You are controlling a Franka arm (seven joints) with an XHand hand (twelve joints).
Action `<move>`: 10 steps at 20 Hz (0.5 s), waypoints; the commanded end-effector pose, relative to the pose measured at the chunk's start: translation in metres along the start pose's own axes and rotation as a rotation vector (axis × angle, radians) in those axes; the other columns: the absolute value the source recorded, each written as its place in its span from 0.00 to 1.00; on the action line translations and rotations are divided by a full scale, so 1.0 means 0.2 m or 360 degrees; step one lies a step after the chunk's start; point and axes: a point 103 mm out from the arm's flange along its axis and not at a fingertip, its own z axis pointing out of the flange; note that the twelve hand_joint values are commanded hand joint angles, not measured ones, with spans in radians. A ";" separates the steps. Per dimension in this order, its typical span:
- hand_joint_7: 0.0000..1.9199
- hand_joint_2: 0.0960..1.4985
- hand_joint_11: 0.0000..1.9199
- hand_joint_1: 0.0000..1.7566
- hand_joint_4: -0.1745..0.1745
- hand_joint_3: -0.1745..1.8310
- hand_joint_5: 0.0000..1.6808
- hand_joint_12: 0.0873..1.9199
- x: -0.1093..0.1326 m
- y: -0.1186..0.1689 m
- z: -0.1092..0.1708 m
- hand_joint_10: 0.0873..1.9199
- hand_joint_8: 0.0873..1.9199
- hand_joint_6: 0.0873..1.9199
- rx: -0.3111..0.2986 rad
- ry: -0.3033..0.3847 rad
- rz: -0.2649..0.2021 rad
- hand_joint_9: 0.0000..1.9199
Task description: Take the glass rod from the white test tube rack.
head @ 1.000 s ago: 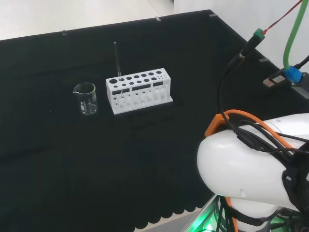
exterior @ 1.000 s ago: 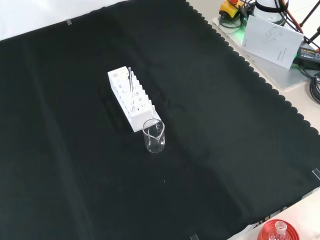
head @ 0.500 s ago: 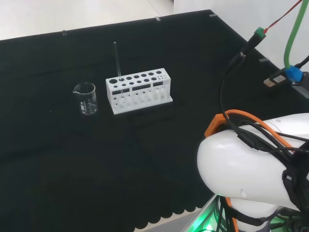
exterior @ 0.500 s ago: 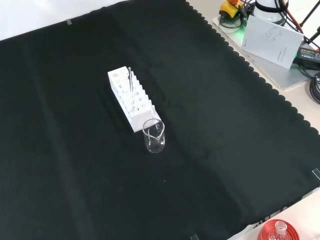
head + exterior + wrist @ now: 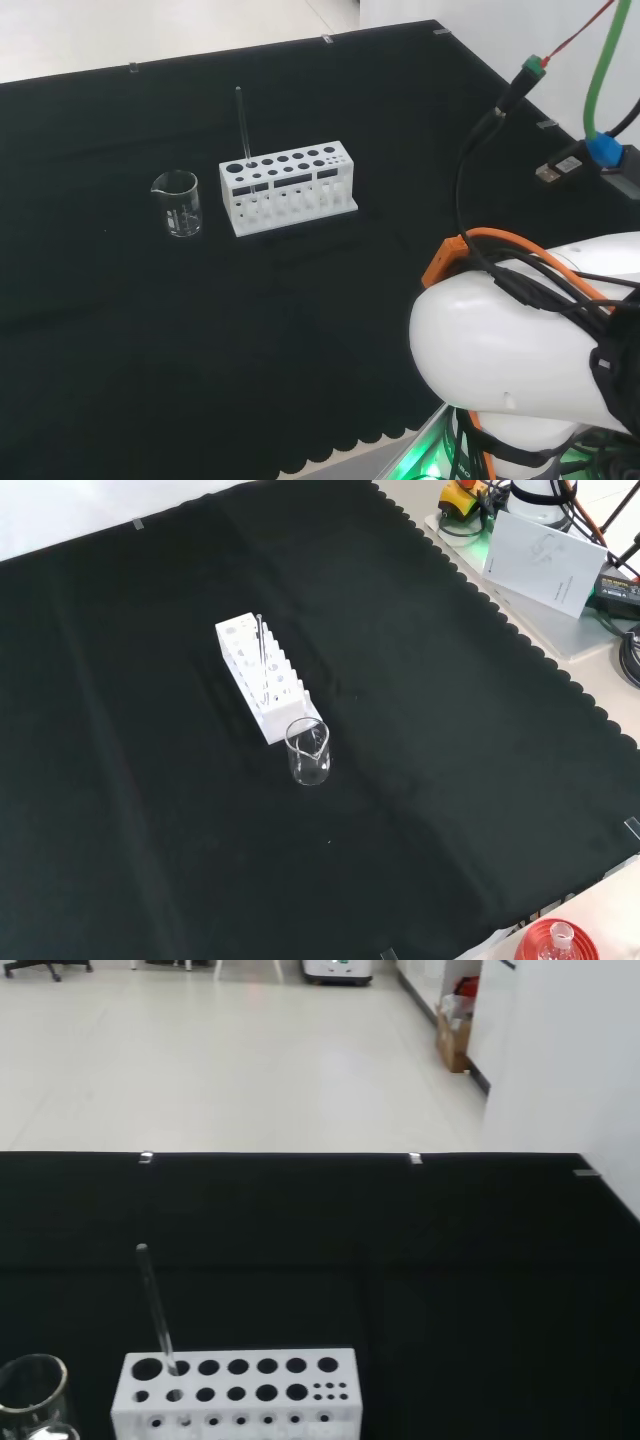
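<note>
The rod (image 5: 242, 127) stands nearly upright, tip up, in a hole at the rack's (image 5: 287, 187) left end in the head view, beside a beaker (image 5: 178, 204). The hand's state cannot be told.

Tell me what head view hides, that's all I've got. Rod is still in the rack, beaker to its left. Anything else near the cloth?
Observer: Yes. Front view shows a flask on a red ribbed stand at the near right corner, just off the cloth.
Operator: Does the beaker touch the rack?
Observer: From the front, the beaker stands before the end of the white test tube rack; a gap can't be made out there.
Operator: Which row holds the rod?
Observer: Wrist view shows the glass rod entering a hole in the row farther from the camera, second from the beaker end.
</note>
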 end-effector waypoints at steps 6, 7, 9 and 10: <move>0.30 0.73 0.21 0.46 0.06 0.00 0.31 0.66 0.10 0.19 0.12 0.34 0.36 0.05 -0.0009 0.0107 -0.0126 0.34; 0.31 0.72 0.23 0.47 0.06 0.00 0.31 0.66 0.10 0.20 0.13 0.33 0.35 0.09 -0.0018 0.0120 -0.0136 0.36; 0.37 0.71 0.28 0.49 0.04 0.00 0.32 0.65 0.12 0.23 0.15 0.31 0.33 0.20 -0.0012 0.0139 -0.0155 0.40; 0.38 0.71 0.30 0.50 0.04 0.00 0.32 0.64 0.13 0.24 0.16 0.31 0.33 0.26 -0.0004 0.0156 -0.0164 0.42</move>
